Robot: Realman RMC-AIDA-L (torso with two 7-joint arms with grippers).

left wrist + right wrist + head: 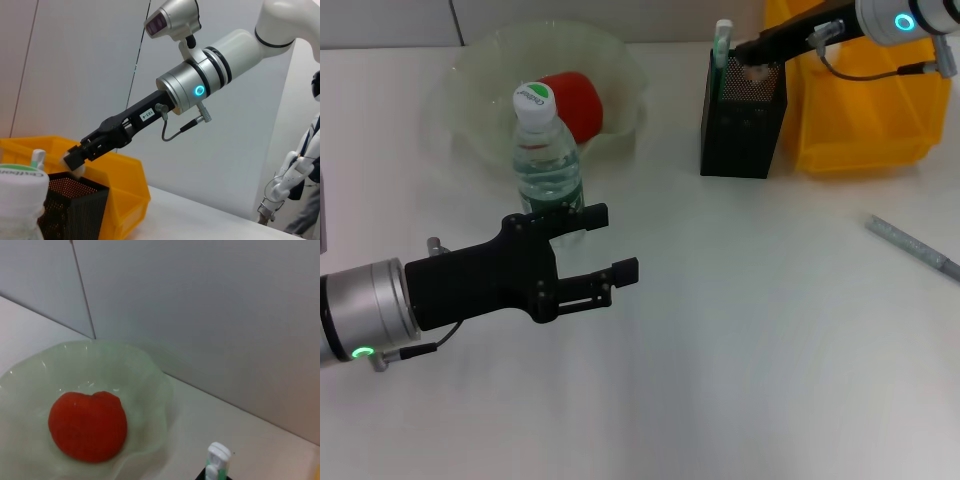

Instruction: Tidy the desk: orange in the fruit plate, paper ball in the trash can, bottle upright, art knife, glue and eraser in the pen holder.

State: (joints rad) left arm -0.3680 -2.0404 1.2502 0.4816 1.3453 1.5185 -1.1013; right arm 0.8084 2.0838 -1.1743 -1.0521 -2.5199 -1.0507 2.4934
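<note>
The clear bottle (548,150) with a white cap stands upright in front of the pale green fruit plate (470,70), which holds the red-orange fruit (575,100). My left gripper (610,243) is open and empty just in front of the bottle's base. My right gripper (752,55) is over the black mesh pen holder (742,125), shut on a small whitish eraser (67,160). The green-and-white glue stick (722,40) stands in the holder. The grey art knife (915,248) lies on the table at the right. No paper ball shows.
A yellow bin (865,120) stands just to the right of the pen holder, under my right arm. The right wrist view shows the plate (150,385), the fruit (87,425) and the glue cap (217,462). The white table runs to a grey wall.
</note>
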